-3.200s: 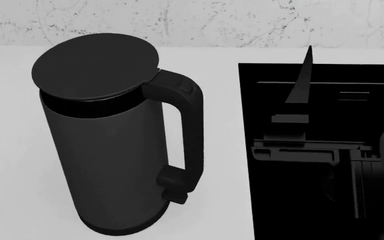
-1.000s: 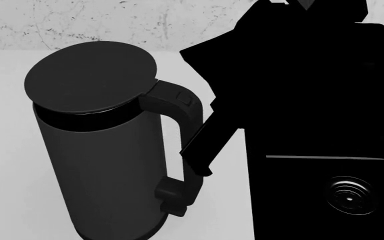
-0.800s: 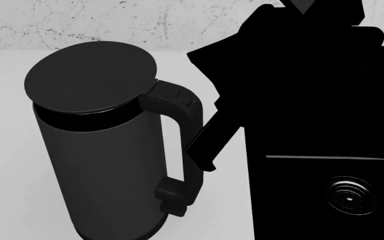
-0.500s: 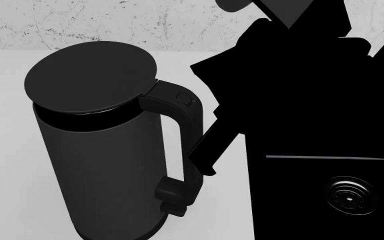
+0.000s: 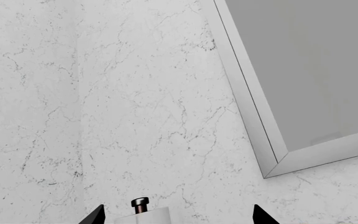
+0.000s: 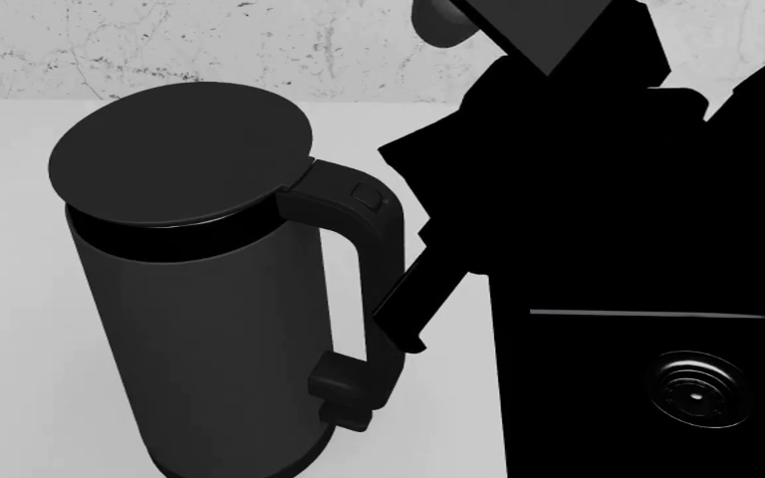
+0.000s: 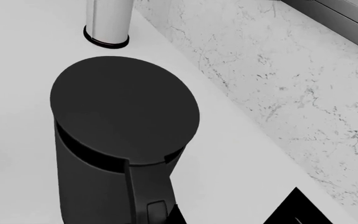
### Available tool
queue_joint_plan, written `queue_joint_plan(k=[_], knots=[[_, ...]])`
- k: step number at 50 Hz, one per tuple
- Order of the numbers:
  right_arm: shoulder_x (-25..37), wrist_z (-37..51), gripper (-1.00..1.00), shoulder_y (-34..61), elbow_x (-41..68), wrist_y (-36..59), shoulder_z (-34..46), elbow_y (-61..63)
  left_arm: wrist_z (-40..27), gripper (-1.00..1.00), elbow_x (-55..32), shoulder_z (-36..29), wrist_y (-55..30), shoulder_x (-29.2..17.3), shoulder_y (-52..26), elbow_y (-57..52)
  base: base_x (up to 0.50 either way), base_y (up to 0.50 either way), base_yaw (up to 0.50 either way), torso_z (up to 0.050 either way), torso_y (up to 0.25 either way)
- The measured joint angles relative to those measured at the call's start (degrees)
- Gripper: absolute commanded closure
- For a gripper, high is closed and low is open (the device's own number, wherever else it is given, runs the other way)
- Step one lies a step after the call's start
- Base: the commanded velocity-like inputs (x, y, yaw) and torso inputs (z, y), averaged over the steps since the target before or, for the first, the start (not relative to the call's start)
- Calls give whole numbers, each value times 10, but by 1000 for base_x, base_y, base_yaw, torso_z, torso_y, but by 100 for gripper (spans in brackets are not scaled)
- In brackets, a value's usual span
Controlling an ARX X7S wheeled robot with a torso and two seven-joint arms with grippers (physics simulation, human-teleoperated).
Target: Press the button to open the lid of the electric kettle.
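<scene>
The electric kettle stands upright on the white counter, tall and dark grey. Its lid lies flat and closed. The black loop handle points toward the sink. The button sits in the handle's top end. My right gripper is closed, just above and beside the handle top. One fingertip lies right next to the button; I cannot tell if it touches. In the head view one black finger overlaps the handle's outer edge. My left gripper is open and empty, facing the marble wall.
A black sink with a round drain lies right of the kettle, mostly hidden by my right arm. A white cylinder stands beyond the kettle. A white dispenser with a dark knob and a framed panel show ahead of the left gripper.
My right arm has risen from the sink and come in beside the kettle's handle. Over the last second it tilted and its finger shifted slightly. The lid has stayed closed.
</scene>
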State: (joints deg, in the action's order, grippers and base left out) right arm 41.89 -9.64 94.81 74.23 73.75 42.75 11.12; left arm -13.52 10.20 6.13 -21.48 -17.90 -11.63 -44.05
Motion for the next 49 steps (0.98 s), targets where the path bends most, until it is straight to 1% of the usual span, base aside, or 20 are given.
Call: queue_joint_plan(k=[49], knots=[[-13, -20, 100, -28, -55, -35, 52, -3, -9, -100, -6, 0, -5, -8, 2, -3, 0, 0, 1, 0, 0]])
